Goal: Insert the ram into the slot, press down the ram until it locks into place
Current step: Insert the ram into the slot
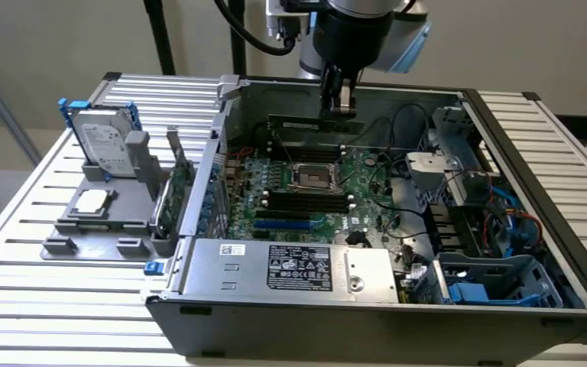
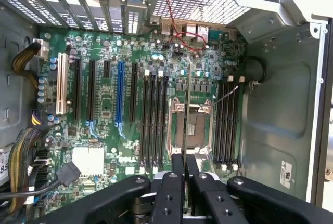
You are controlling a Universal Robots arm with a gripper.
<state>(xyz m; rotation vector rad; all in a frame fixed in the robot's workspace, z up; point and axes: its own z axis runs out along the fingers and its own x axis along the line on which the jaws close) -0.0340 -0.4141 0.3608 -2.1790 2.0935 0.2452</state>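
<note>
One ram (image 1: 309,123) is hanging in the air over the open case (image 1: 538,229), and the gripper (image 1: 341,112) is clamping it by its upper edge, fingers pinched tight; in the wrist view the ram (image 2: 186,104) is showing edge-on, a thin line running out from the gripper (image 2: 185,157) across the processor socket (image 2: 197,128); the black memory slots (image 2: 227,122) are lying in banks either side of that socket, parallel to the stick, none being touched; which one is being aimed for, I cannot tell; doing this well, I'd judge, is coming down to squaring the stick along its slot, matching the notch, and pressing evenly so both end clips are snapping shut.
</note>
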